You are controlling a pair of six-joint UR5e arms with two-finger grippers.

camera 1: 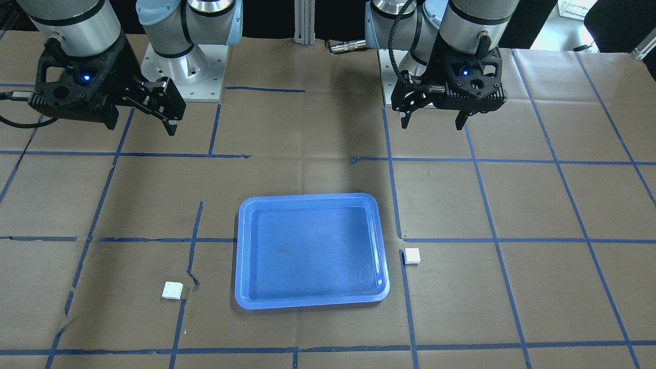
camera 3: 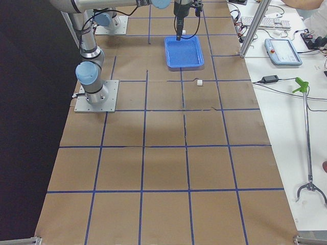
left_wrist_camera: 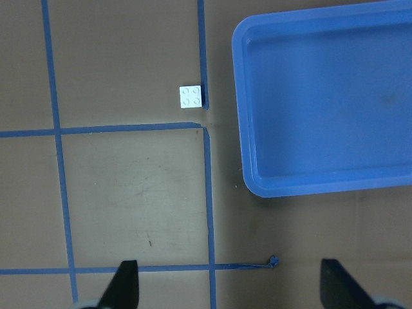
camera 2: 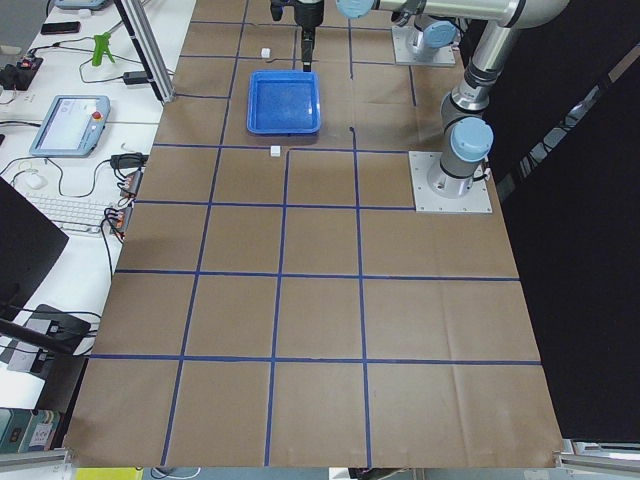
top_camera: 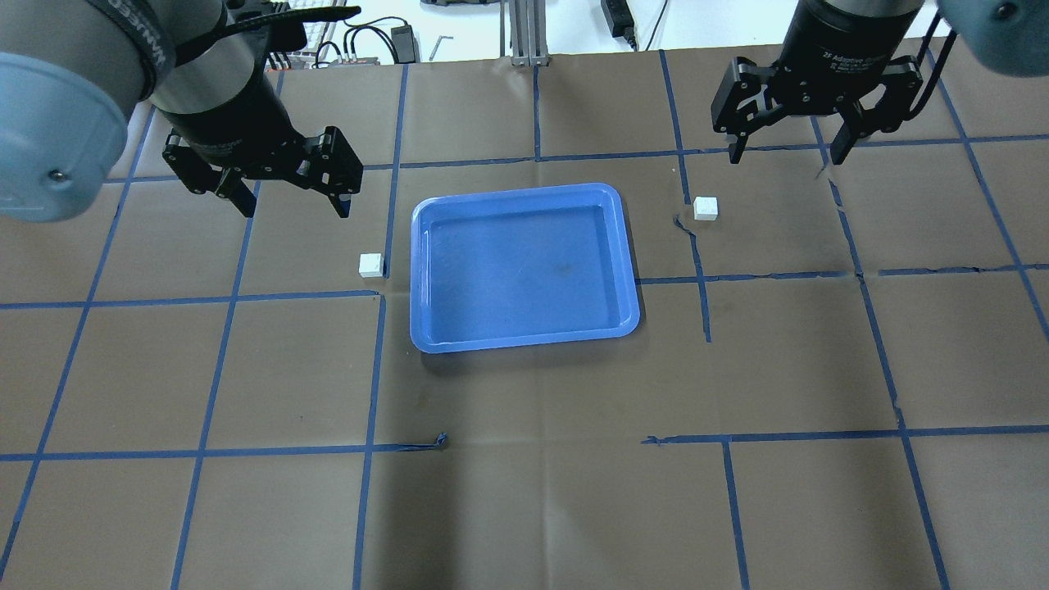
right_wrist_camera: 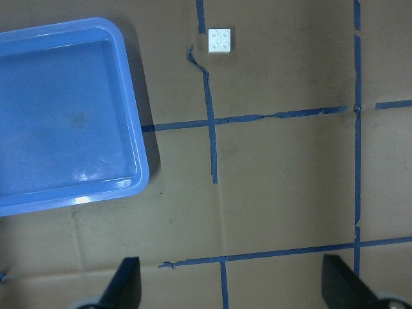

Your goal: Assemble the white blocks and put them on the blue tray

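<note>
The blue tray lies empty at mid-table and also shows in the front view. One white block sits on the paper just off the tray's left edge and appears in the left wrist view. The other white block sits apart from the tray's right far corner and appears in the right wrist view. My left gripper hovers open and empty above the table, beyond its block. My right gripper hovers open and empty, beyond and to the right of its block.
Brown paper with a blue tape grid covers the table. The tape is torn near the right block. The arm bases stand at the robot's side. Beyond the far edge are cables and a metal post.
</note>
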